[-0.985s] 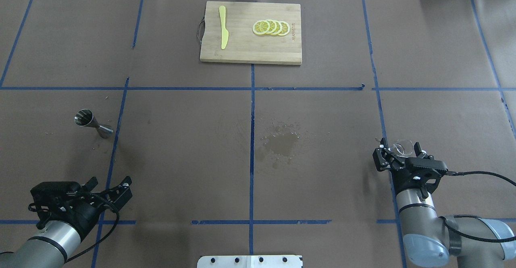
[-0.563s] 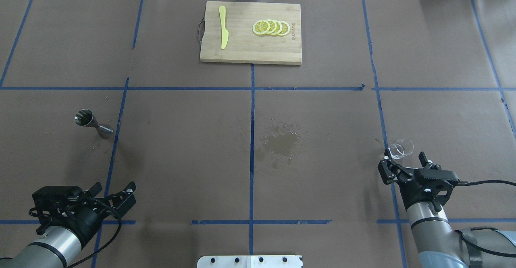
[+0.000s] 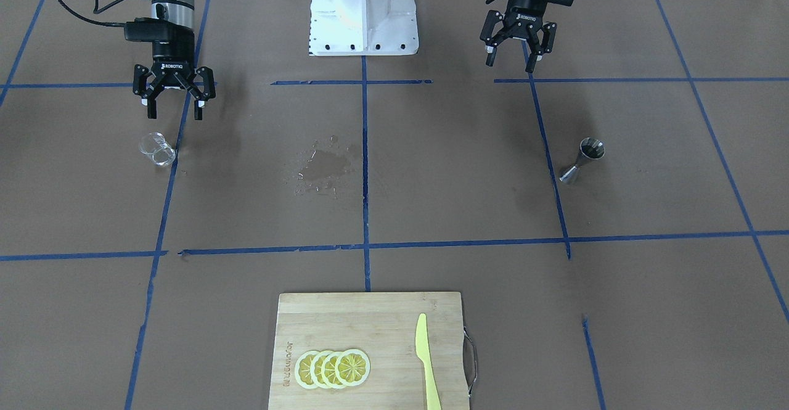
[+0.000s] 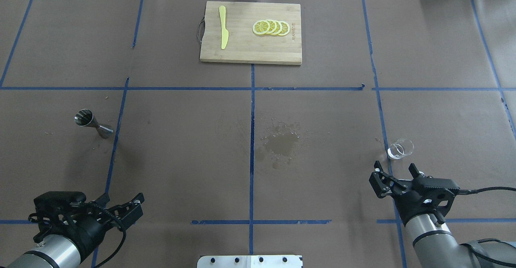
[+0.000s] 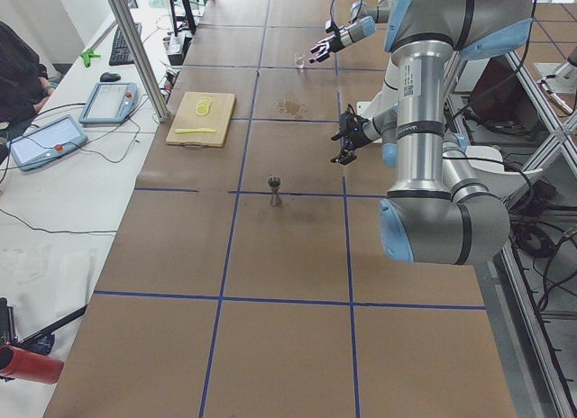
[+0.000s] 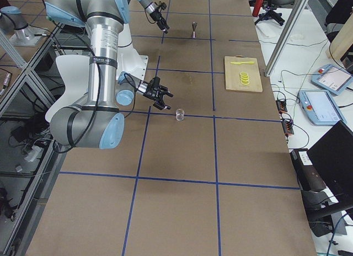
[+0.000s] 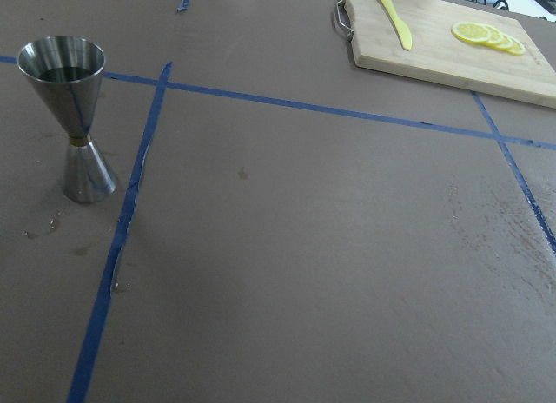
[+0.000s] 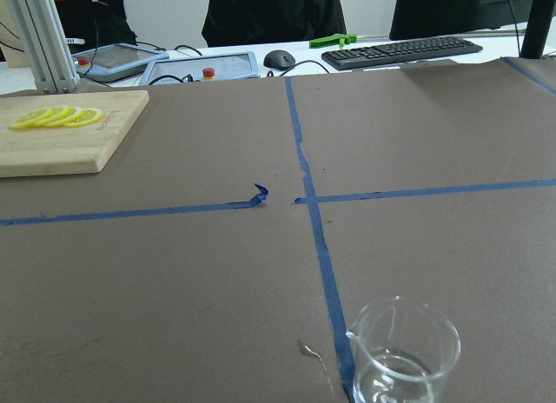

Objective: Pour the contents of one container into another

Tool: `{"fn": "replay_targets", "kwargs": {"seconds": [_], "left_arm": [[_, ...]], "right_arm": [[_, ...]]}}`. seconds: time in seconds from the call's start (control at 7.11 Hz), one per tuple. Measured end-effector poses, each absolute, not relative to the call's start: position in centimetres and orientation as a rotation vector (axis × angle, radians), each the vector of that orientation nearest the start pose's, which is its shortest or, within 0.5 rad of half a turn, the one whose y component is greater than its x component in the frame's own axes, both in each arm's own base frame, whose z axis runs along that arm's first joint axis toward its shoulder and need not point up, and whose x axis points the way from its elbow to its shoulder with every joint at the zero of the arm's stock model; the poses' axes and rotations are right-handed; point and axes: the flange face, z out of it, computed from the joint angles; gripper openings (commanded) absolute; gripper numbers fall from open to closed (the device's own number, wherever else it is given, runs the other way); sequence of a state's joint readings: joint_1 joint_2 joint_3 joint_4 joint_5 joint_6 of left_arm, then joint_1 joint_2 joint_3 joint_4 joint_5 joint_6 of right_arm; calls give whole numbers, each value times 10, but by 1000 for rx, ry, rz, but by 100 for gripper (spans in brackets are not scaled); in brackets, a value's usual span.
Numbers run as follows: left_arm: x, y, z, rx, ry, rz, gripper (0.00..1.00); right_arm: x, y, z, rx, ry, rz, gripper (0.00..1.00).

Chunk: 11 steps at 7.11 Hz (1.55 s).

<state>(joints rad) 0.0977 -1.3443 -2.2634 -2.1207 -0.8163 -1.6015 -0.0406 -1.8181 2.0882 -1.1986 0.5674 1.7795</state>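
Just ahead of right gripper [image 4: 393,170] | we find small clear glass beaker [image 4: 400,148] | left gripper [image 4: 123,201] farther; both wide, empty

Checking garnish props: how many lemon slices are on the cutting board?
4 lemon slices, overlapping in one row on the cutting board, on the half away from its handle and the yellow knife. Overlap could hide another.

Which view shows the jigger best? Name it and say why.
Left wrist view: the jigger stands large at the left, upright, its cup's inside visible. Overhead and front views show it small; side views, tiny; the right wrist view misses it.
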Motion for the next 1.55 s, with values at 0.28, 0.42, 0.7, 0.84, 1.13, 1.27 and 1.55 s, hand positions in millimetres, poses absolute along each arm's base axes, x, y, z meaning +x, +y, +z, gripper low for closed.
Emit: {"fn": "replay_targets", "kwargs": {"seconds": [0.28,0.42,0.7,0.84,1.13,1.27,1.55], "left_arm": [[380,-160,330,552,1056,-304,100],[376,-160,319,520,1076,-291,100],[362,-179,299,498,1083,-236,100],[355,-195,290,507,1082,-203,100],[335,-233,276,546,1080,-144,100],[322,-258,268,572,1068,-114,100],[289,-314,253,626,1005,-17,100]], "right_arm": [[-377,-198,435,819,-719,429,100],[-373,-198,429,798,-717,400,100],[-361,-208,418,775,-697,352,100],[-353,-220,414,756,-678,327,100],[-325,-260,408,692,-627,259,100],[-301,-287,404,641,-610,215,100],[-244,-348,406,530,-617,105,100]]}}
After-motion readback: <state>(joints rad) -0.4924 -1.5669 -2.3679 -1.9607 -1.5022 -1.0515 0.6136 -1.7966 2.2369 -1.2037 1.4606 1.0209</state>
